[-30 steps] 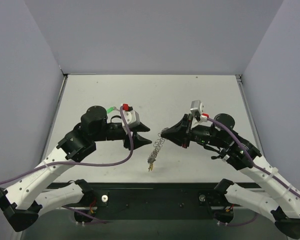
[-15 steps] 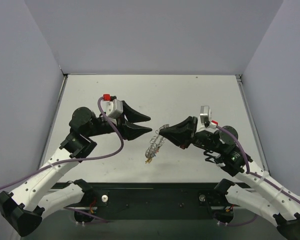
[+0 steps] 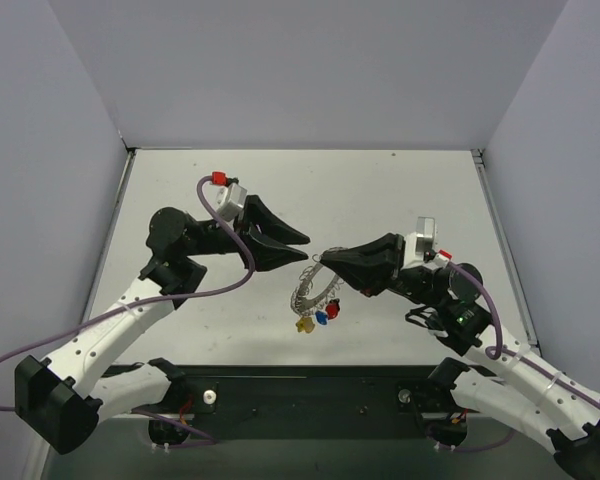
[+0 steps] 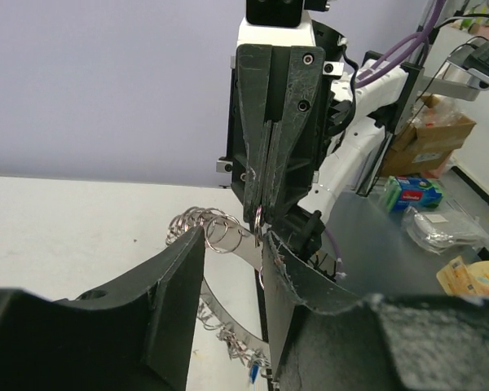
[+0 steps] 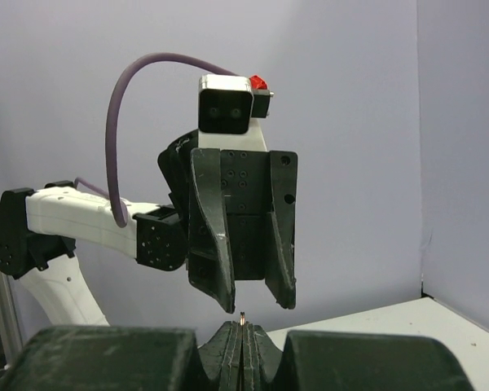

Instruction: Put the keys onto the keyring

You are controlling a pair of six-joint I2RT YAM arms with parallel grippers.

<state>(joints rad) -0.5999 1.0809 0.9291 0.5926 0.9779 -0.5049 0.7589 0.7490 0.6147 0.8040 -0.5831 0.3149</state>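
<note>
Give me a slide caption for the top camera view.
Right gripper holds the keyring with keys hanging, open left gripper facing it.

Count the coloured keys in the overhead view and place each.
3, bunched at the near end of the keyring, held by the right gripper: yellow key farthest left, blue key in the middle, red key rightmost. Others may be hidden among the coils.
</note>
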